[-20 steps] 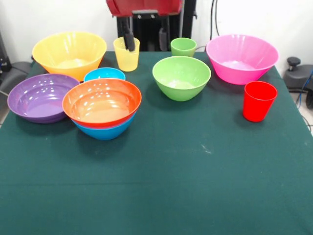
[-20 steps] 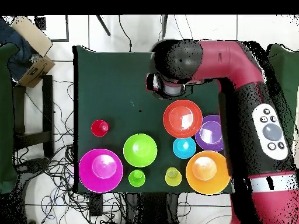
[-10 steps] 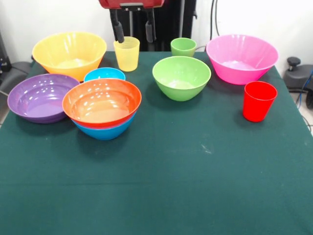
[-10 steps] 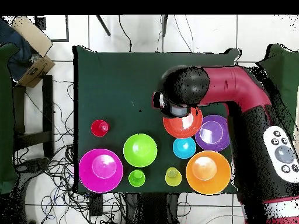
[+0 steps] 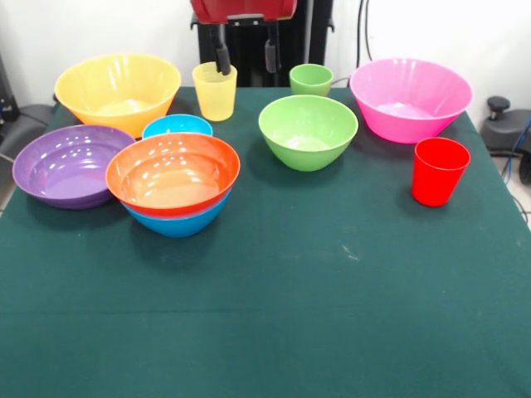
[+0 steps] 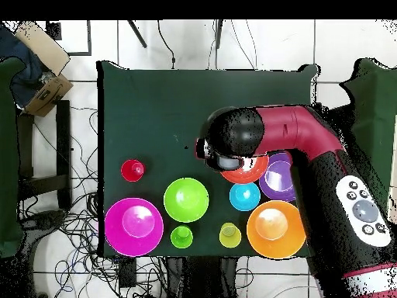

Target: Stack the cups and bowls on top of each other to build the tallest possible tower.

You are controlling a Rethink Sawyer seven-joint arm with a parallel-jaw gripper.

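My gripper (image 5: 246,58) hangs open and empty high over the middle of the table, its fingers (image 5: 222,58) nearer the front camera than the yellow cup (image 5: 215,91). The green cup (image 5: 311,80) stands to its right and the red cup (image 5: 439,171) near the right edge. The red-orange bowl (image 5: 172,172) sits nested in the big blue bowl (image 5: 177,222). Around them lie the small blue bowl (image 5: 177,127), purple bowl (image 5: 70,164), yellow-orange bowl (image 5: 118,91), green bowl (image 5: 308,131) and pink bowl (image 5: 411,98). From overhead, the arm's head (image 6: 233,136) covers part of the red-orange bowl (image 6: 254,166).
The dark green cloth (image 5: 332,315) covers the table. From overhead, cables and a cardboard box (image 6: 43,70) lie on the floor beside the table, and the red arm (image 6: 310,140) reaches across the purple bowl (image 6: 281,180).
In the front view the gripper still appears near the yellow cup. Overhead, the arm's head has moved over the red-orange bowl. No cup or bowl moved.
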